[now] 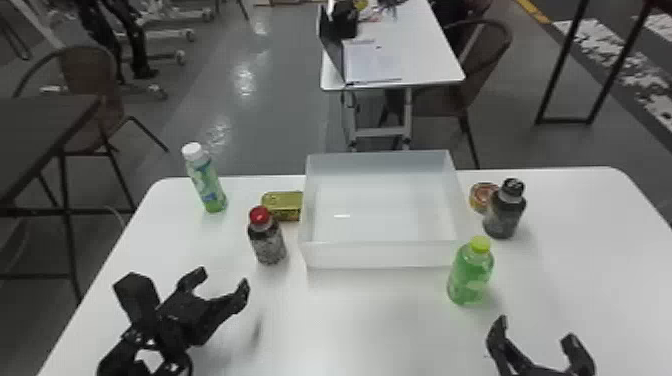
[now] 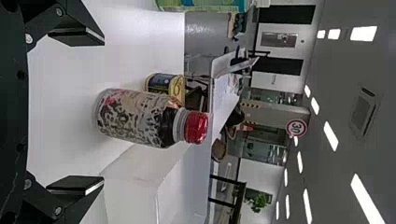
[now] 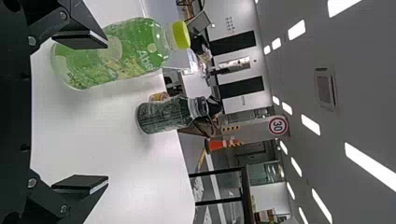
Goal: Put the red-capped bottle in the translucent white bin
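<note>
The red-capped, dark, speckle-patterned plastic bottle (image 1: pixel 269 242) stands upright, long axis vertical, just left of the rectangular translucent white plastic bin (image 1: pixel 380 255), between it and the nearer black left gripper (image 1: pixel 222 279), whose flat fingers are spread.

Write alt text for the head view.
Red-capped bottle on a white table, left of a translucent white bin, with open left gripper at lower left, open right gripper at lower right. White-capped bottle and gold tin also left; yellow-capped bottle, black-capped bottle and round tin right.
</note>
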Motion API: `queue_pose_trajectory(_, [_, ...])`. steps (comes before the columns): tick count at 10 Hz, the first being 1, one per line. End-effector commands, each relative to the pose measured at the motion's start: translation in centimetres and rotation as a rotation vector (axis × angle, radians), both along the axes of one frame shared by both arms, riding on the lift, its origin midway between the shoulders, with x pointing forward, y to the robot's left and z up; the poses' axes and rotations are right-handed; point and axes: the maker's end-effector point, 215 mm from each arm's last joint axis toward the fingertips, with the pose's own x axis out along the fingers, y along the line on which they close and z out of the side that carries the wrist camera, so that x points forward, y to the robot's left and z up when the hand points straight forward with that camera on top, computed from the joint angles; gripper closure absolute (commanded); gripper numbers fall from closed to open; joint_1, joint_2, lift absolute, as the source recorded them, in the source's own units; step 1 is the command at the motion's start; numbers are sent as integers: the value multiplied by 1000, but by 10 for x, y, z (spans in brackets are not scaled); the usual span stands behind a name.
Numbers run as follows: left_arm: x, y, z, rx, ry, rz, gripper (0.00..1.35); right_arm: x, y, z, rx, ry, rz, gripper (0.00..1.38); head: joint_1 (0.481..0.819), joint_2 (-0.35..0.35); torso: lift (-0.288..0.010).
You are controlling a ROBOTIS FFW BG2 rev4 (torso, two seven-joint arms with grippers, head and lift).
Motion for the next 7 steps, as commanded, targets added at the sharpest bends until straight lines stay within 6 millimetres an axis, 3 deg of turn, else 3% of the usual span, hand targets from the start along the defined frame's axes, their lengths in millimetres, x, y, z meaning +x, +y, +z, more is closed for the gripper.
queue_pose_trajectory(1, [14, 5, -2, 25, 13, -17, 236, 0, 0, 0, 1, 1, -1, 254, 695, 135, -77])
queue_pose_trajectory(7, [66, -27, -16, 79, 57, -214, 236, 1, 1, -1, 5, 1, 1, 254, 695, 107, -77])
